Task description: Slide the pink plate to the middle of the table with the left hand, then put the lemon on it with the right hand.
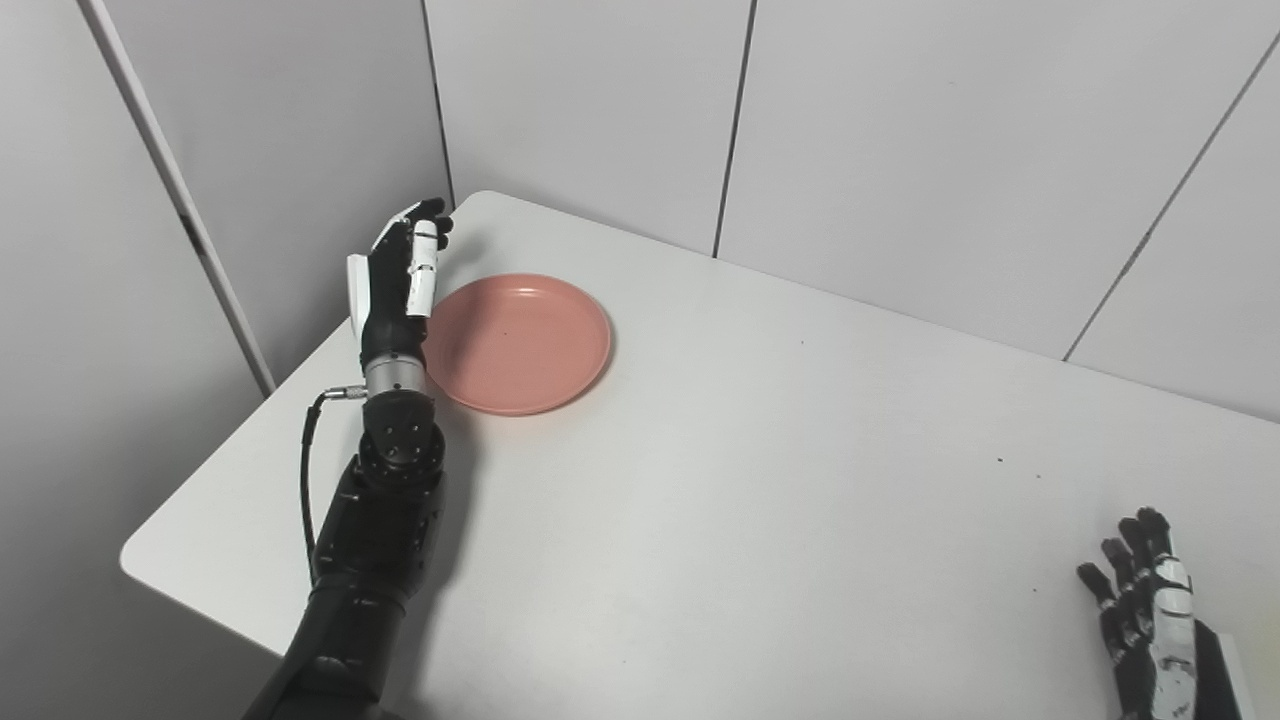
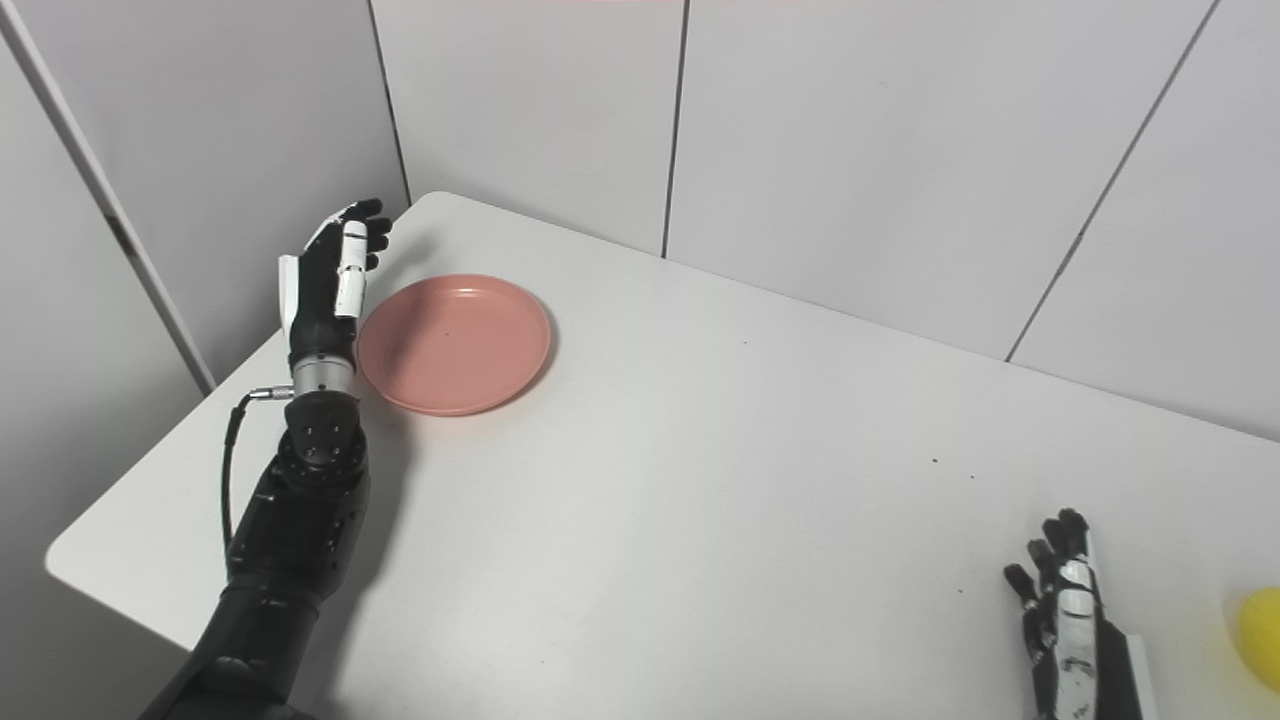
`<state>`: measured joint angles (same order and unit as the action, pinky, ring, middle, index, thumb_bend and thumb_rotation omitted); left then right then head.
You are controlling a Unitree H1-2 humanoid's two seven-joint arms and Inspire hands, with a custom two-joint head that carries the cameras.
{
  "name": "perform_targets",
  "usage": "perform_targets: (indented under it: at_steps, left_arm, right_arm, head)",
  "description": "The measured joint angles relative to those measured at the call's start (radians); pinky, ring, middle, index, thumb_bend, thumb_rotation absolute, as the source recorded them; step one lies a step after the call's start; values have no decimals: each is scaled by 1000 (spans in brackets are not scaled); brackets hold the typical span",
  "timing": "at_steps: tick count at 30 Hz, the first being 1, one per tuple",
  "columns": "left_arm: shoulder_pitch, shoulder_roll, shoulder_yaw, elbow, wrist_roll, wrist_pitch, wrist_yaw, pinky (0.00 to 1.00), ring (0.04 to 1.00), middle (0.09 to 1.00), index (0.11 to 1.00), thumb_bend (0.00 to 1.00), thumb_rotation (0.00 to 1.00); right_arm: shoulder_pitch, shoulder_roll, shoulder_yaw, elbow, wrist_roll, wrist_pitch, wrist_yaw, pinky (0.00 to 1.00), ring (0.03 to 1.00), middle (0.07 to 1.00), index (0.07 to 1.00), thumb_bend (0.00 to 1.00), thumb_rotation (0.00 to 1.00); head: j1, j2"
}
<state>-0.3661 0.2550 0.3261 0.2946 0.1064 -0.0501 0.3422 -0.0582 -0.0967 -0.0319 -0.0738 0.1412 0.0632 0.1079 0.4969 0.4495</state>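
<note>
One lemon, one plate, two hands on a white table.

Nearest, the right hand (image 2: 1075, 620) rests at the table's (image 1: 760, 500) near right edge, fingers spread and upright, holding nothing; the lemon (image 2: 1262, 622) lies just beside it on the right (only its yellow edge shows, cut by the frame, and only in the right eye view). Farther back on the left, the left hand (image 1: 400, 275) stands on edge, fingers bent and curling to the right, gripping nothing, its palm side against the plate's (image 1: 525, 345) left rim. The plate sits near the far left corner, well apart from the lemon.
</note>
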Motion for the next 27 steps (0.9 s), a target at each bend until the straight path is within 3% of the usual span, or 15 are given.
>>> perform_targets:
  at_steps: [6, 23, 27]
  left_arm:
    - [1, 0, -8, 37, 9, 3, 21, 883, 792, 747, 710, 354, 1000]
    - [16, -1, -17, 53, 8, 48, 29, 804, 778, 745, 715, 317, 1000]
    - [29, 1, -33, 28, -8, 80, -10, 803, 775, 736, 730, 349, 1000]
  right_arm:
    - [-2, -1, -4, 2, -8, -1, -4, 1000, 1000, 1000, 990, 337, 1000]
    - [0, -2, -9, -1, 0, -1, 0, 1000, 1000, 991, 977, 345, 1000]
    - [3, -2, -11, -6, 1, 1, -2, 1000, 999, 987, 972, 337, 1000]
  head:
    - [15, -8]
    - [31, 8]
    - [34, 12]
